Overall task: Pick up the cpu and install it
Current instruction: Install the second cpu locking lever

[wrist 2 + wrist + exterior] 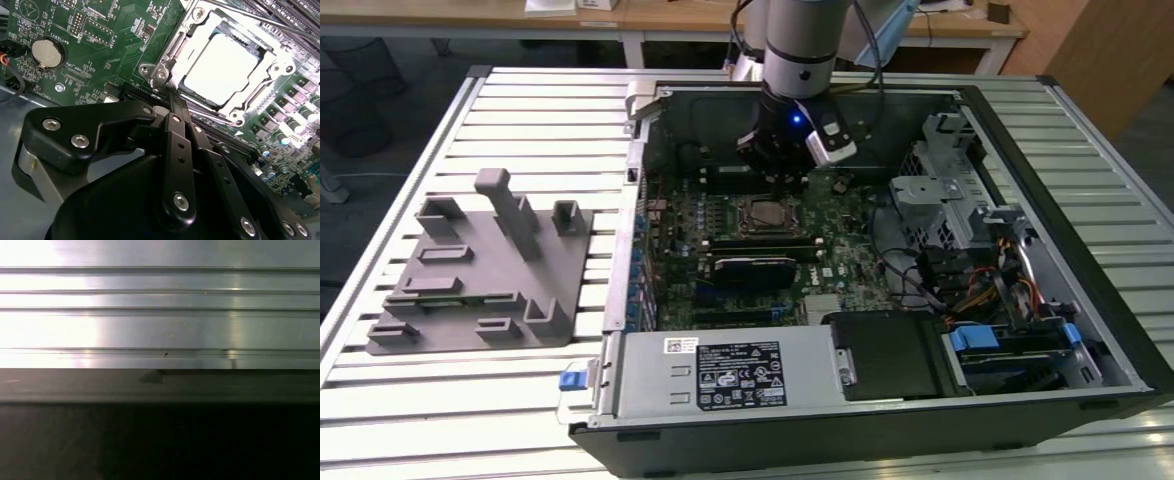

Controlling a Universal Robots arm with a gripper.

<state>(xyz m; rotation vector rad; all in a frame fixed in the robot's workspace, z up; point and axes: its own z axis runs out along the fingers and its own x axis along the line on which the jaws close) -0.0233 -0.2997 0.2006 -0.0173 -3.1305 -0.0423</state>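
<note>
Two black fingers (179,107) of the gripper (175,102) meet at a narrow tip in the middle of the second wrist view, pressed together with no gap showing and nothing held between them. That tip sits at the lower left rim of the socket (220,67), beside the metal frame, which suggests the part has already been let go.

Just beyond the tip, in the upper right of that frame, the cpu (222,67) lies flat inside the socket, its bright silver top square to the frame around it; it looks seated rather than tilted, though whether it is fully locked down I cannot tell. To the upper left of the same view a round coin cell (46,52) sits on the green motherboard (100,65).

In the exterior view the gripper (781,170) hangs from the arm (798,45) over the upper middle of the open computer case (1107,330), directly above the socket (766,213). At the left of that frame the grey fixture block (474,275) rests on the slatted metal surface (400,410), well apart from the case.
</note>
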